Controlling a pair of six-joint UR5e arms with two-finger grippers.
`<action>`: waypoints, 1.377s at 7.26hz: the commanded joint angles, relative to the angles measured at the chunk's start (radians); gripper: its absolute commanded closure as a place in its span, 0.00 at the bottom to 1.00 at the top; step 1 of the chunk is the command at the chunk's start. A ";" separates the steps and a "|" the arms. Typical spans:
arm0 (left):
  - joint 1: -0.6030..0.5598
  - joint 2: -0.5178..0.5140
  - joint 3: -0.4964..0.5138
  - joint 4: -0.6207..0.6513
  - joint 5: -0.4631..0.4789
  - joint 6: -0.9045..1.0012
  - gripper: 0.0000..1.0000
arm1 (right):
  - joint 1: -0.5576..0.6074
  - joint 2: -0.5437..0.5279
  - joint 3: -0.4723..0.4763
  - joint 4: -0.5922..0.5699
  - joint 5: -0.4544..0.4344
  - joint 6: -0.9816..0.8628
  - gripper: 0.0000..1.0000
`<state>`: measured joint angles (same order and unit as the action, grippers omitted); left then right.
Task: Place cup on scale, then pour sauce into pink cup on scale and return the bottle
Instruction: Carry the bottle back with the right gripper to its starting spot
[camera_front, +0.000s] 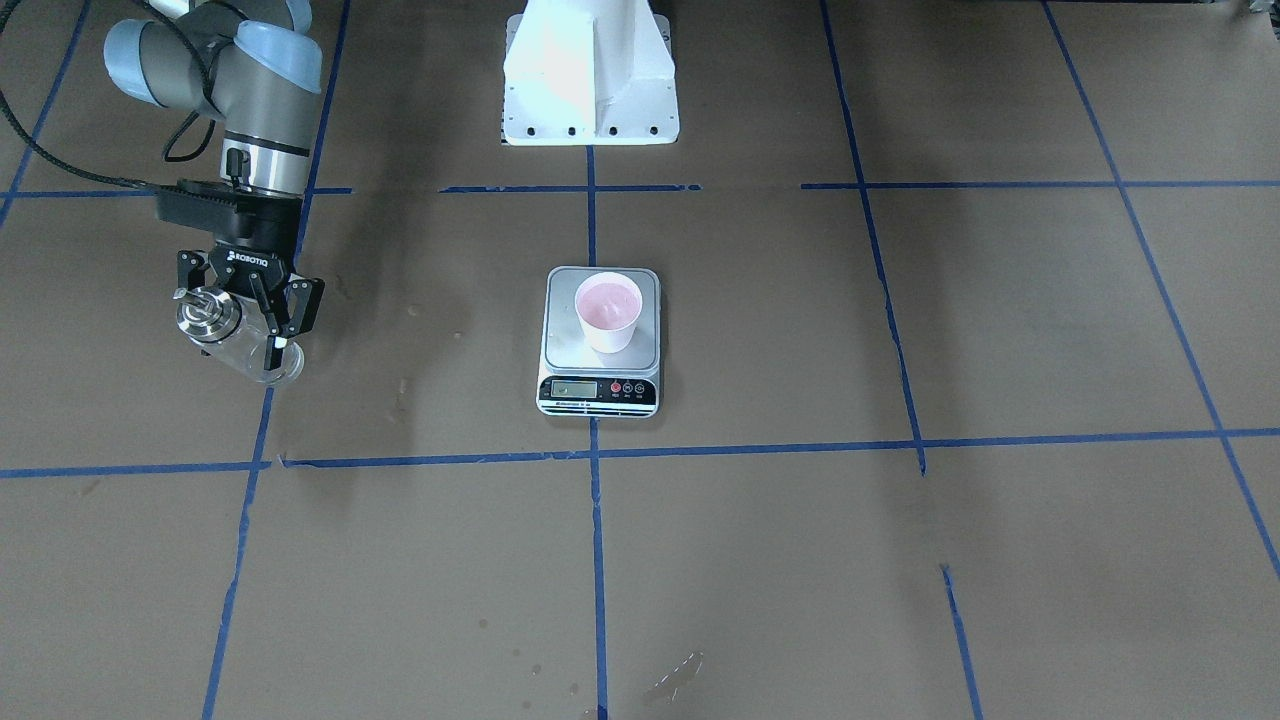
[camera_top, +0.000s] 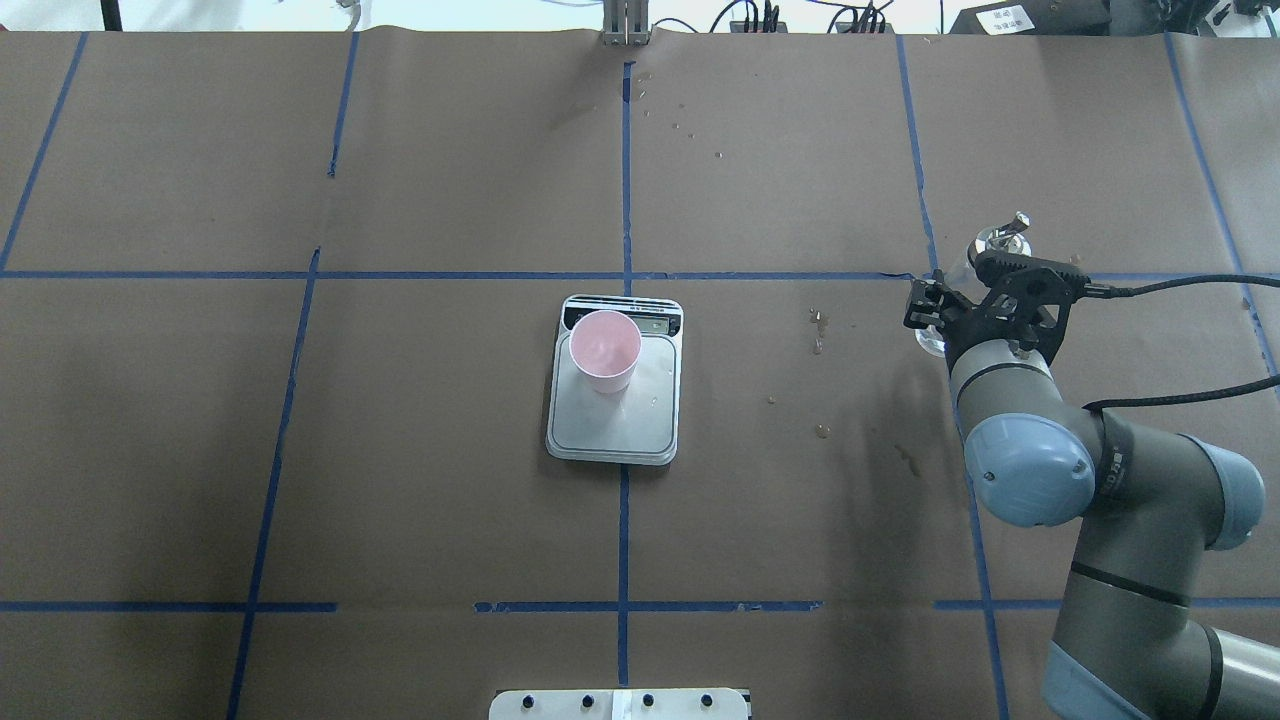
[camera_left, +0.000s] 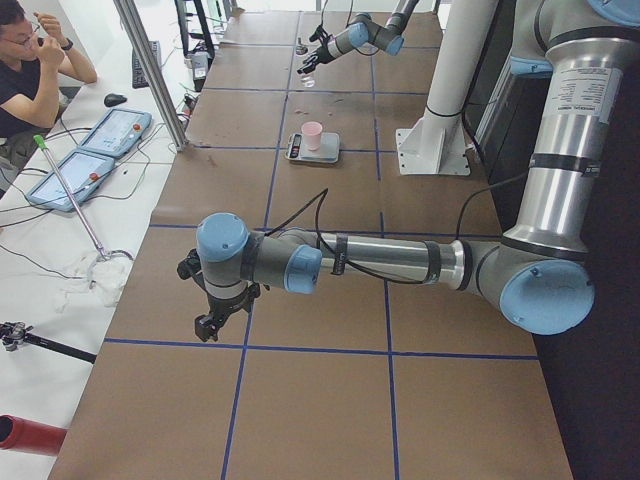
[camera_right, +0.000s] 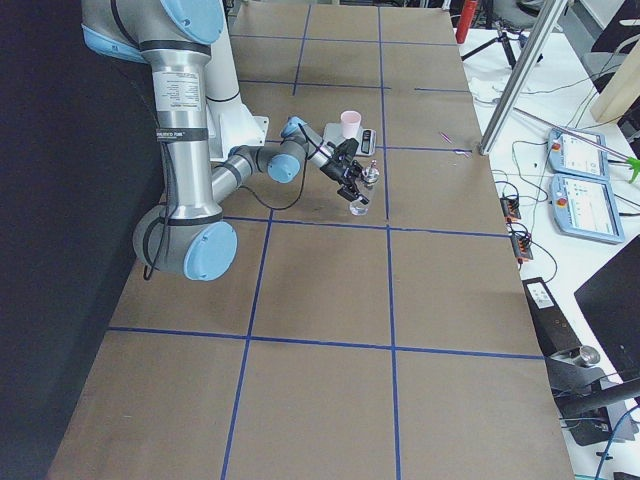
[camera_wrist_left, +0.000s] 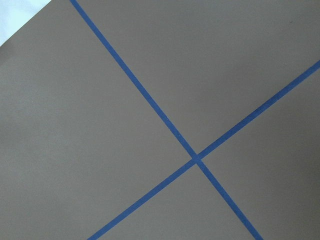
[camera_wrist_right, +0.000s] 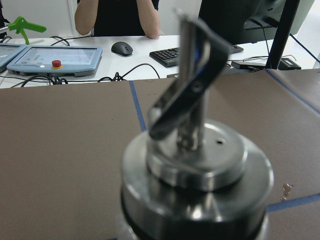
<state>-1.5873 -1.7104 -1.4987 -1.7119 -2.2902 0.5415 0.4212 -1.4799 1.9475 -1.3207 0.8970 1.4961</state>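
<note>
The pale pink cup (camera_front: 607, 310) stands upright on the silver scale (camera_front: 598, 392) at the table's middle; both also show in the overhead view, cup (camera_top: 604, 350) on scale (camera_top: 620, 430). My right gripper (camera_front: 240, 325) is shut on the clear bottle (camera_front: 215, 320), far to the scale's side. The bottle leans a little; I cannot tell if its base touches the table. Its silver collar and spout fill the right wrist view (camera_wrist_right: 195, 165). My left gripper (camera_left: 210, 325) shows only in the exterior left view, high over the table's near end; it is open.
The white robot pedestal (camera_front: 590, 80) stands behind the scale. Small wet spots (camera_top: 818, 325) lie on the brown paper between the scale and my right arm. Blue tape lines (camera_wrist_left: 195, 159) cross the table. An operator (camera_left: 30, 60) sits beyond the table's far edge.
</note>
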 joint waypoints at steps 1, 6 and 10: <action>0.000 0.000 0.000 0.000 0.000 0.000 0.00 | -0.016 -0.003 -0.010 -0.003 -0.009 0.006 1.00; 0.000 0.000 -0.003 -0.002 0.000 0.000 0.00 | -0.015 -0.003 -0.051 -0.003 0.048 -0.002 1.00; 0.000 0.000 -0.020 0.000 0.002 -0.002 0.00 | -0.013 -0.014 -0.050 -0.005 0.073 0.000 1.00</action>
<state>-1.5877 -1.7104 -1.5117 -1.7131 -2.2899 0.5411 0.4077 -1.4877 1.8979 -1.3248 0.9666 1.4941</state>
